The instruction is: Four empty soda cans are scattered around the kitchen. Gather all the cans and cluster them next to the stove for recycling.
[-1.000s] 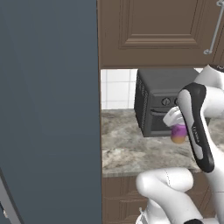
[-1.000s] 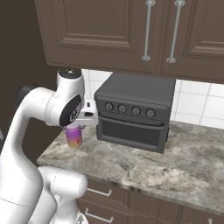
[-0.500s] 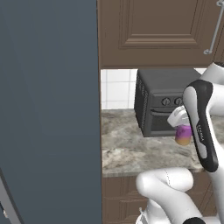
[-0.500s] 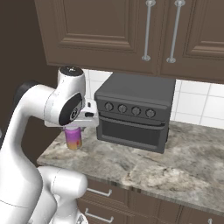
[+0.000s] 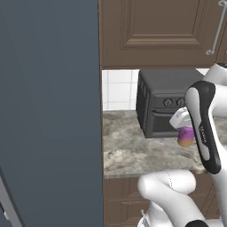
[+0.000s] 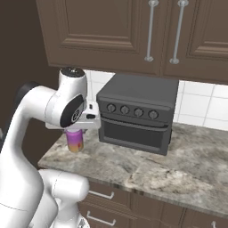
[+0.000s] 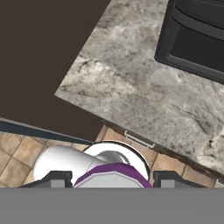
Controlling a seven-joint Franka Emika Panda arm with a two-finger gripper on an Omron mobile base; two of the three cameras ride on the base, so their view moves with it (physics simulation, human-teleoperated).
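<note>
Here, a purple soda can [image 6: 75,141] with a tan band hangs above the grey marbled counter [image 6: 147,167], just left of the toaster oven [image 6: 136,115]; I see my gripper [image 7: 111,181] clamped around its top, dark brown cabinets [image 6: 111,31] overhead.

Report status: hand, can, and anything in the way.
Hand shut on purple can, lifted off counter. Toaster oven close beside it. Stove not in sight.
</note>
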